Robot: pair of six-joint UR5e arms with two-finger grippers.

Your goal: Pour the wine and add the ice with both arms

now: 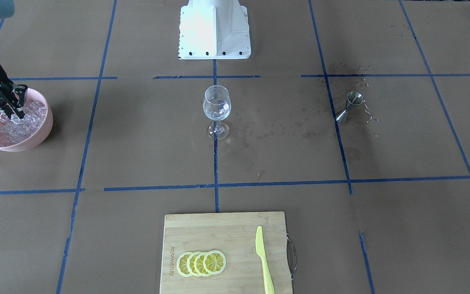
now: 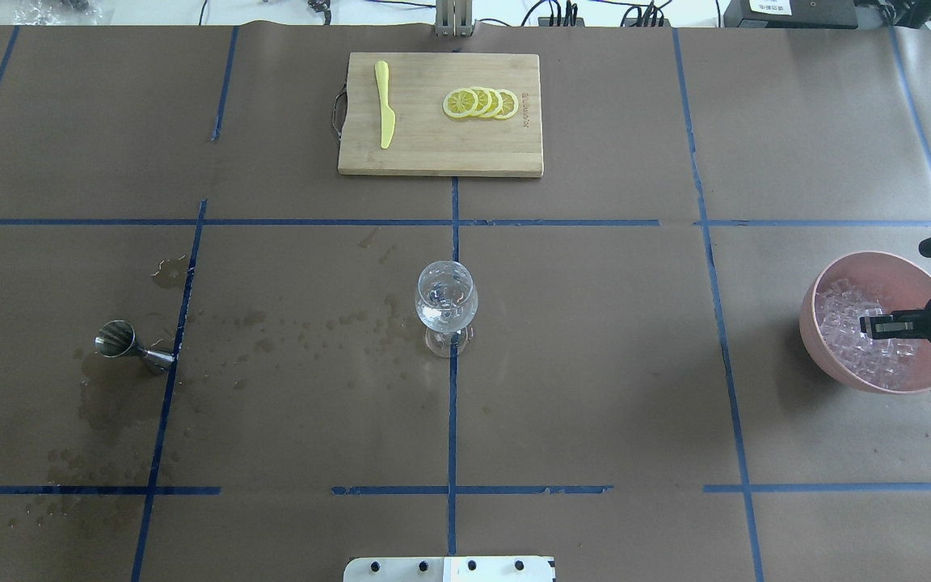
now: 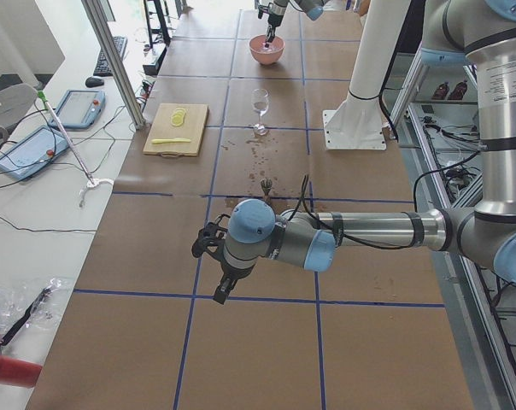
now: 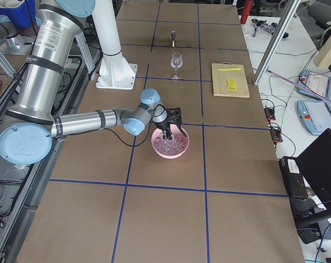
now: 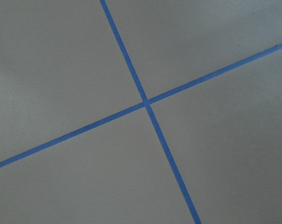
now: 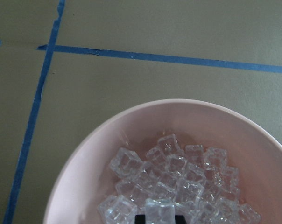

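The right pincer (image 1: 13, 114) is pictured inside the pink bowl (image 1: 41, 134) at one end of the surface (image 1: 137, 143), its tips closed on one ice cube (image 6: 160, 211) atop the heap of ice (image 6: 178, 179). The cubes are clear, glassy and alike. They are judged light, hard and slippery, best pinched across two flat faces. The wine (image 1: 217, 109), barely visible, is held in the stemmed glass (image 1: 217, 98) at the centre, well apart. The left pincer (image 3: 217, 273) is hung over bare surface; whether it is open cannot be told.
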